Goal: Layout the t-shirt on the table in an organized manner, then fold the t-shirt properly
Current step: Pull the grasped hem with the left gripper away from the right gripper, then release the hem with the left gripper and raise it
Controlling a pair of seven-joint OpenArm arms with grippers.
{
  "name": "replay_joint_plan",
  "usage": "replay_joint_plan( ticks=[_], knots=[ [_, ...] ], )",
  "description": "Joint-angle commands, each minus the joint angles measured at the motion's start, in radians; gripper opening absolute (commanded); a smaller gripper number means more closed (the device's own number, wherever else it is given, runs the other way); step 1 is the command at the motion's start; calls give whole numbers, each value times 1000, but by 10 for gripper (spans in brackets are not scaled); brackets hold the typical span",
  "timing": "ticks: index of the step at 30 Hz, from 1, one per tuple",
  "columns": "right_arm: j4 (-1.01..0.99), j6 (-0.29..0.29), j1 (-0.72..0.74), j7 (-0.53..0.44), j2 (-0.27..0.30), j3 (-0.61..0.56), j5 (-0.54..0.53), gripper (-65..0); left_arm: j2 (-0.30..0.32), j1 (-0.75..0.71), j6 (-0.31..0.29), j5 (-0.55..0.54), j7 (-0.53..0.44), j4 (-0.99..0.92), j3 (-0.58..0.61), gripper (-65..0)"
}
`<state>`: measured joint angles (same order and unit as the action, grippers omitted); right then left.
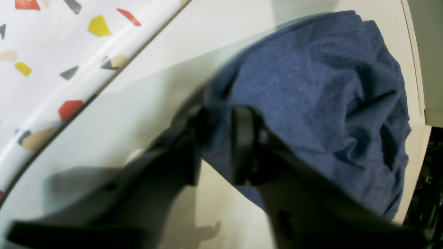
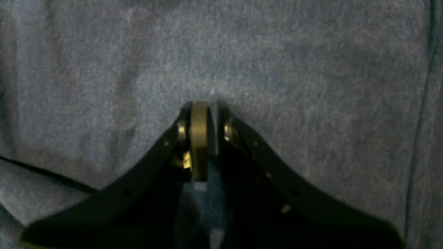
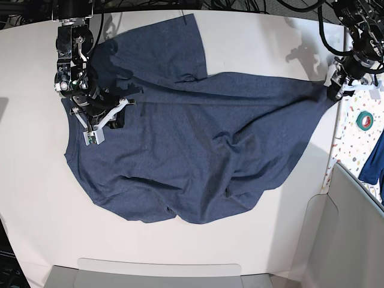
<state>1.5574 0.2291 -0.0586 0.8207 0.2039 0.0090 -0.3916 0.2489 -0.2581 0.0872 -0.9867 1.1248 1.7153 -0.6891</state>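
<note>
The dark navy t-shirt (image 3: 192, 156) lies spread and wrinkled over the white table (image 3: 36, 198); no lettering shows. My right gripper (image 3: 117, 117) is at the shirt's left part, near a sleeve. In the right wrist view it (image 2: 206, 135) is shut, holding nothing, above the shirt (image 2: 277, 62). My left gripper (image 3: 332, 90) is at the table's right edge, letting go of the shirt's stretched far-right corner. In the left wrist view it (image 1: 218, 145) is opening on bunched shirt fabric (image 1: 311, 86) above the table (image 1: 207, 27).
A narrow white surface with coloured specks (image 3: 360, 135) runs beside the table's right edge and shows in the left wrist view (image 1: 52, 52). On it lie a green tape roll (image 3: 364, 120) and a brighter blue cloth (image 3: 375, 159). Grey panels stand at the front (image 3: 162, 273) and right (image 3: 354, 228).
</note>
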Motion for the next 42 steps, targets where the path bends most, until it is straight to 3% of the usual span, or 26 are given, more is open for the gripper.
replay_joint_plan(
  ticks=[1,12,22,34,42],
  knots=[
    [-24,-7,-25,131,4,-4,41,-592,16,1,3,-18,2,13,-10,-424],
    [-24,-7,-27,131,6,-4,41,-592,19,1,4,-14,-4,12,-13,-405],
    [-21,-7,-27,131,4,-4,41,-592,19,18,-2,-18,4,18,-205,-403],
    [91,-9,-19,131,-1,27,41,-592,16,56,-5,-19,7,110,-189,-406],
    [179,-9,-19,131,-2,142,38,-592,19,58,-5,-19,7,151,-48,-406]
  ],
)
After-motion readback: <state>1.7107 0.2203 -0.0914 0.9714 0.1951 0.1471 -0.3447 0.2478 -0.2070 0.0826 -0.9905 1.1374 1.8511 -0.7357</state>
